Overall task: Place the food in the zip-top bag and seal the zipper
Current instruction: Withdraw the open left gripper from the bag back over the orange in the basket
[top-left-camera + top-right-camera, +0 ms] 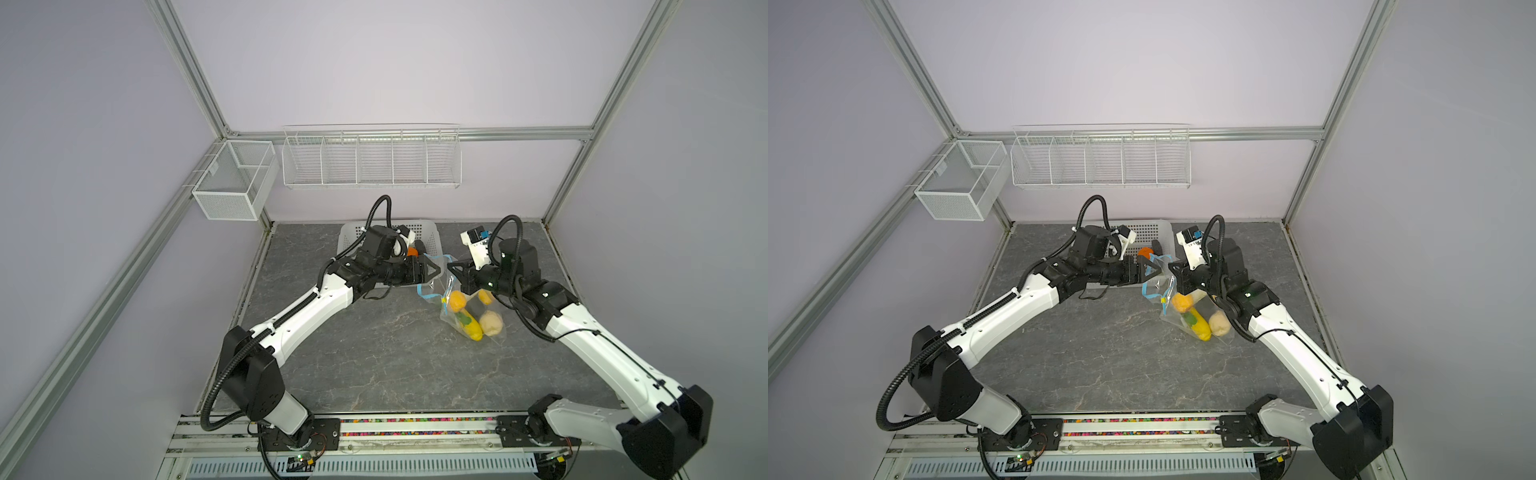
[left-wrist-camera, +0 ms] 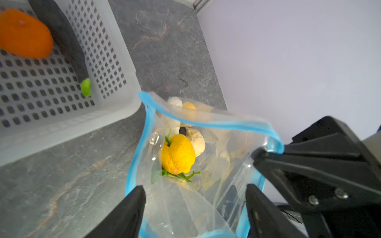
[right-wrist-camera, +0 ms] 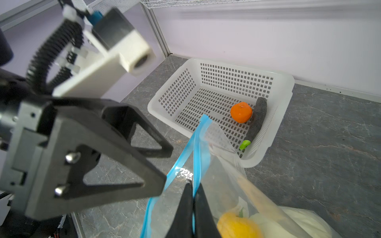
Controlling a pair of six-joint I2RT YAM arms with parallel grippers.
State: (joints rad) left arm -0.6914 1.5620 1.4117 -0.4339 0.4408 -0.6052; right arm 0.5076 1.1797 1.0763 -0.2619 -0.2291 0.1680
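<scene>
Right gripper [image 3: 193,185] is pinched tight on the zipper [image 3: 200,156] of the zip-top bag [image 3: 222,185], while the left gripper [image 2: 194,191] hangs wide open at its mouth, gripping nothing.

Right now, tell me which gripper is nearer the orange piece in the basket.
Left. The left gripper, open over the bag mouth, hangs just off the orange piece; the right gripper, shut on the zipper, is farther, across the bag.
</scene>
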